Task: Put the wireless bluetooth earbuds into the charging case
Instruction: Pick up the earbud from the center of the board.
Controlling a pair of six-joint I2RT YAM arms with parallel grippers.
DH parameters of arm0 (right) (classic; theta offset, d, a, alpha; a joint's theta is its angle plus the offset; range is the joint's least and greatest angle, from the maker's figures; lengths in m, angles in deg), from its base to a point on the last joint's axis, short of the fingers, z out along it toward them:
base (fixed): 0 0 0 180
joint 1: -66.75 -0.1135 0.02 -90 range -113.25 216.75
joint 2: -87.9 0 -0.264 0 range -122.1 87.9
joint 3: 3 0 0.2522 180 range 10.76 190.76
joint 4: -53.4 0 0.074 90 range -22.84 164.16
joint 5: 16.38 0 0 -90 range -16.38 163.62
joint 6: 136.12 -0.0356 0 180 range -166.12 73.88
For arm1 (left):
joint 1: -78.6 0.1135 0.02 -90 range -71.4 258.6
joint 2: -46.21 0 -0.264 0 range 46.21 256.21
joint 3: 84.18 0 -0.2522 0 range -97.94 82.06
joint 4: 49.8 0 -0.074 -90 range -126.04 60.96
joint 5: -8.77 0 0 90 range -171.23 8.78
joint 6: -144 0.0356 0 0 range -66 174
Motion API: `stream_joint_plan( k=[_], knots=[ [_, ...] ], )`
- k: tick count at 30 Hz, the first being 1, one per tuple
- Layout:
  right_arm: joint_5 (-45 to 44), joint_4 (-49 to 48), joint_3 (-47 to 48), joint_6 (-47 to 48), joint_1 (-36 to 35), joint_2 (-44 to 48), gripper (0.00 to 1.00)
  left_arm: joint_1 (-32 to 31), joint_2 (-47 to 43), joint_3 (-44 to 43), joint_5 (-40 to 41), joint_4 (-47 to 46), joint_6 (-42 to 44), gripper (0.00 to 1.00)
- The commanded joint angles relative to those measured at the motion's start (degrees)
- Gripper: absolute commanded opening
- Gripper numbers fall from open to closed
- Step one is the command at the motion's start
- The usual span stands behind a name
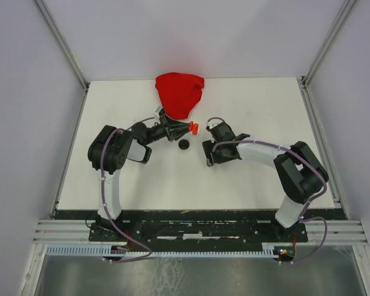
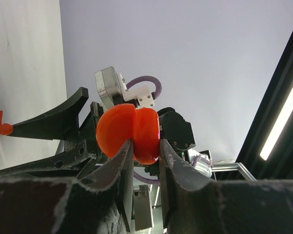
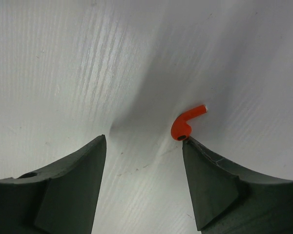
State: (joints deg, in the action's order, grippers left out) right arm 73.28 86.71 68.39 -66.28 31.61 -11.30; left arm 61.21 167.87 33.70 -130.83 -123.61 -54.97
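Currently red earbud point(image 3: 187, 124) flat on table point(image 3: 63, 58), stem pointing upper-right.

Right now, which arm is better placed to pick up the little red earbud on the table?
The right arm. The right gripper is open, with the red earbud lying on the table beside one of its fingers. The left gripper is shut on the red case, so it is busy.
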Motion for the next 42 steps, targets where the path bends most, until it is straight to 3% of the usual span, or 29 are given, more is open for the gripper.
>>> stream_joint_plan(
  k=[1, 42],
  knots=[
    [0.9, -2.1, 0.0, -1.1, 0.2, -0.9, 0.72, 0.6, -2.3, 0.2, -0.1, -11.5, 1.1, 0.03],
    [3.5, -2.8, 7.1, -1.8, 0.0, -6.3, 0.72, 2.2, -2.1, 0.7, -0.8, -11.5, 1.3, 0.03]
  ],
)
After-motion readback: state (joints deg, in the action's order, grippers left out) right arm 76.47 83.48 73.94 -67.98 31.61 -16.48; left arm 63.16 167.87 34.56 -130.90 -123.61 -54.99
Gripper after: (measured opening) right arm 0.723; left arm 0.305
